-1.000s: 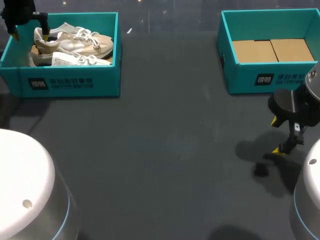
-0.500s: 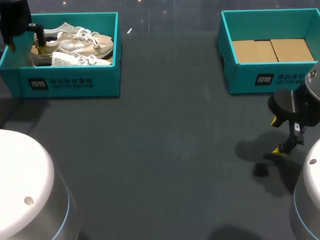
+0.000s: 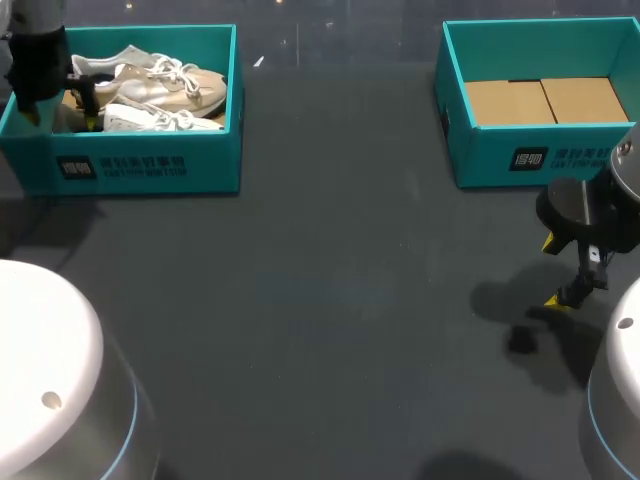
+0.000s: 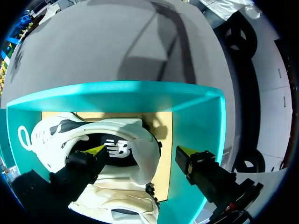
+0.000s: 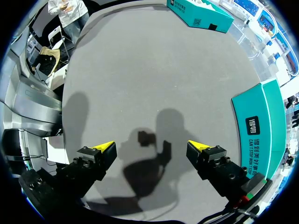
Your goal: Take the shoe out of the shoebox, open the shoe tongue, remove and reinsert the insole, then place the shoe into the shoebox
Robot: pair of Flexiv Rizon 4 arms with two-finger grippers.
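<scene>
Your left gripper [image 4: 141,150] has dropped from above the far-left corner of the left shoebox [image 3: 140,165] down into its left end. Its fingers stand apart, closed on nothing. In the left wrist view one yellow tip sits at the collar opening of the shoe [image 4: 56,135]. The other tip hangs over the inside of the teal end wall, so the heel rim lies between them. You have little room on that side, as the outer finger is just beside the wall. A second shoe [image 4: 121,205] lies close under the gripper, on the far side of the first. Both shoes lie lengthwise in the box, toes to the right.

Your right gripper [image 3: 550,271] has not shifted. It hangs over the table [image 3: 330,300] at the near right, fingers spread wide with only its own shadow beneath. It is near the front wall of the right shoebox [image 3: 520,160] but apart from it. That box stands at the far right and shows its cardboard floor.

The two boxes stand well apart along the far edge. A broad stretch of dark table runs between them and toward you.
</scene>
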